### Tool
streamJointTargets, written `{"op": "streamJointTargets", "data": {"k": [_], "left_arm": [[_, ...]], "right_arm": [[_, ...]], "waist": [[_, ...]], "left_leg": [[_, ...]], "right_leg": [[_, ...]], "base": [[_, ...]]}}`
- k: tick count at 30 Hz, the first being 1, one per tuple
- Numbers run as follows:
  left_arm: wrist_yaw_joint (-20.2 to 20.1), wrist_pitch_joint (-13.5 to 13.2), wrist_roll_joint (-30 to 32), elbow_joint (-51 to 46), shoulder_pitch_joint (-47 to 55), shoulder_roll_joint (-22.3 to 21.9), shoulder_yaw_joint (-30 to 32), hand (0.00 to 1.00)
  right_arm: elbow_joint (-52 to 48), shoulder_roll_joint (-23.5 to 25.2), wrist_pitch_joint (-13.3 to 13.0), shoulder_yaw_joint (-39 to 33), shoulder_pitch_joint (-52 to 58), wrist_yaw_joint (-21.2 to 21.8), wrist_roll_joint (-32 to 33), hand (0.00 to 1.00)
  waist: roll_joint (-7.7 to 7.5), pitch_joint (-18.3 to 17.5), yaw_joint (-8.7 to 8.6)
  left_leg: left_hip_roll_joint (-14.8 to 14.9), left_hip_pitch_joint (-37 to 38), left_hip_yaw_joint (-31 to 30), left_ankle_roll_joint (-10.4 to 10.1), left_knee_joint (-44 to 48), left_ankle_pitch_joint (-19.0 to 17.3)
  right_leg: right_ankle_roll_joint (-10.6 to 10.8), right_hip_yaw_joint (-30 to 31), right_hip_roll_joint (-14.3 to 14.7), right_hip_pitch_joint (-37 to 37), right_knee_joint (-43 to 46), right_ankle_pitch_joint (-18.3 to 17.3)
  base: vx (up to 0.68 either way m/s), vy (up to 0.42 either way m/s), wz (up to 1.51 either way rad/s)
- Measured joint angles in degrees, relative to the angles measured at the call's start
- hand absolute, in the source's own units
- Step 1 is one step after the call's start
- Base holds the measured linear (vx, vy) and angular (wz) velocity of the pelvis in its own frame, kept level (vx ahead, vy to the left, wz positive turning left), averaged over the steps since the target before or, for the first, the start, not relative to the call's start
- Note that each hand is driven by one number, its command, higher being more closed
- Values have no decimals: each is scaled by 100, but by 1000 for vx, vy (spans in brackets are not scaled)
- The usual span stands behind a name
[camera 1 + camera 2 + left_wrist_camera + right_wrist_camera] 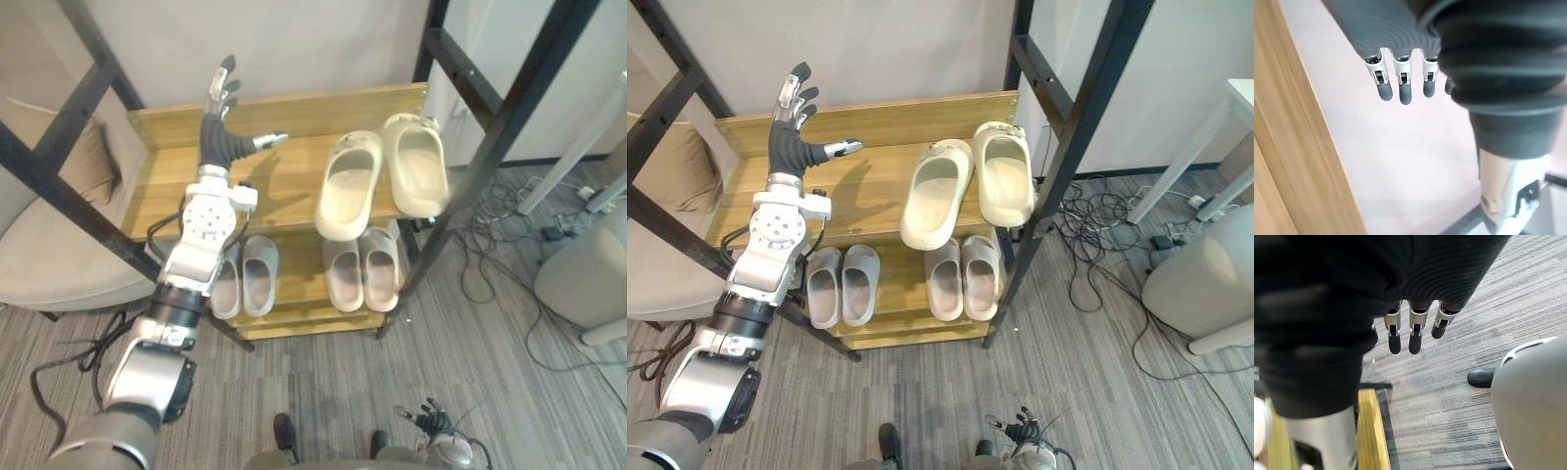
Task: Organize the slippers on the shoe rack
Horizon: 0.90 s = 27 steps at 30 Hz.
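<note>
Left eye view: the left robot hand (217,135) is raised over the bare left half of the rack's (279,191) top shelf. Its fingers are straight and spread, the thumb points right, and it holds nothing. The cream slippers (348,186) sit on the same shelf to its right, well apart from it. They are smooth moulded slides with broad rounded straps, long axes running front to back, toes toward the wall. The right one lies square; the left one is skewed, its heel reaching the shelf's front edge, so the pair splays. On the lower shelf a grey pair (245,279) and a beige pair (362,272) lie neatly side by side

Right eye view: bare wood grain separates the thumb from the skewed slipper (939,194). The left robot hand looks the nearer one and would need to travel right to reach it

Left wrist view: the fingers (1399,90) hang straight and empty, with a pale wall (1400,171) and a wooden plank (1283,127) beyond

Right wrist view: the right robot hand (1411,335) has straight fingers, nothing in them, low over ribbed grey carpet (1464,357) beside the rack's bottom edge
</note>
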Motion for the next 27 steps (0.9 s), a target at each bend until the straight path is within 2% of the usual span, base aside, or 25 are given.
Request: {"op": "streamJointTargets", "data": {"k": [3,6,11,18,23,27], "left_arm": [[-201,-116,-444,-551,387,-51,3,0],[-269,-194,-635,-1004,749,-180,-10,0],[-451,-270,-630,-1234,1301,-434,-115,0],[-638,-261,-630,-1446,2084,-846,-450,0],[-738,-215,-510,-1445,2448,-1009,-549,0],[-730,-141,78,-1401,2541,-1019,-691,0]], "right_arm": [[107,-56,48,142,-72,24,-4,0],[108,-75,59,231,-77,53,-9,0],[130,-141,106,387,-93,106,-13,0],[196,-130,110,583,-98,111,-14,0],[209,-133,120,636,-100,110,-18,0],[209,-137,119,683,-106,107,-33,0]], "waist": [[-2,1,37],[-13,1,42],[-30,-1,96],[-170,-28,128],[-199,-24,175],[-204,-26,179]], "left_leg": [[-2,2,-49,-1,0,0],[-9,39,-91,-11,-1,-9],[-6,54,-110,-11,-1,-10],[-37,103,-243,-10,-1,-26],[-44,103,-262,-14,0,-30],[-45,103,-273,-14,0,-29]], "right_leg": [[-2,-41,6,34,-14,-14],[-2,-63,8,90,-28,-27],[-3,-90,11,116,-29,-30],[12,-230,6,263,-84,-56],[22,-247,7,284,-90,-64],[24,-259,8,291,-91,-65]], "base": [[2,-5,5],[-1,-3,7],[0,0,0],[-1,1,9],[5,2,2],[0,0,0]]}}
